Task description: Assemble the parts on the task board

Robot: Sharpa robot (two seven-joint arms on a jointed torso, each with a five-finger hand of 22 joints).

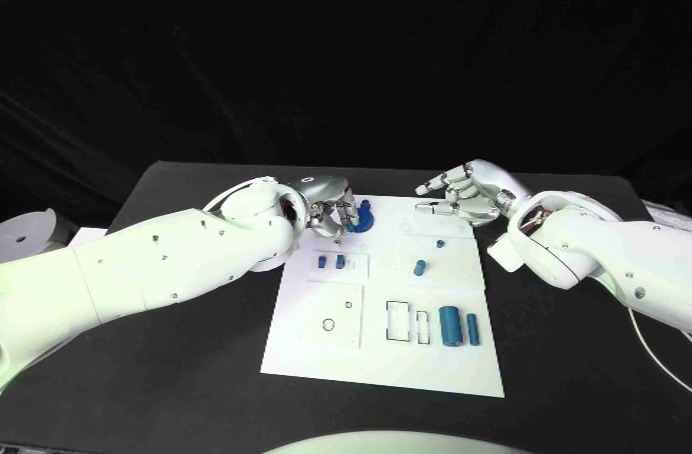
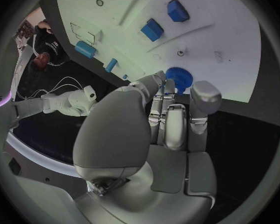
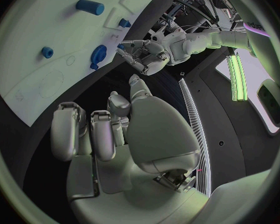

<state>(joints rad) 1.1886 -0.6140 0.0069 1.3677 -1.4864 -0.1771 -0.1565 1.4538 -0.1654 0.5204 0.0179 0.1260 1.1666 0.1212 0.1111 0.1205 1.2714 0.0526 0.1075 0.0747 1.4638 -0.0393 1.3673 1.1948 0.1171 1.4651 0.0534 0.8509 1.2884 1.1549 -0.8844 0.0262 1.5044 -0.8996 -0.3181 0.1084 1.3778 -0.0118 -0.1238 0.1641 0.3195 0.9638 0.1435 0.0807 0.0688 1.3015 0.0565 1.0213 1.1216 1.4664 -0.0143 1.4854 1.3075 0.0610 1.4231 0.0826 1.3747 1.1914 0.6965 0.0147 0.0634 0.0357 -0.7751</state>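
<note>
The board (image 1: pixel 387 314), a white plate, lies lengthwise away from the robot on the black table (image 1: pixel 173 374). Near its far edge sits a blue gear (image 1: pixel 362 217), just beside the left hand (image 1: pixel 326 206), whose fingers curl downward over the board's far left corner; whether they touch the gear cannot be told. Two blue cylinders (image 1: pixel 460 325) lie side by side near the right edge, long axes running away from the robot. The right hand (image 1: pixel 464 191) hovers over the far right corner, fingers loosely curled, holding nothing.
</note>
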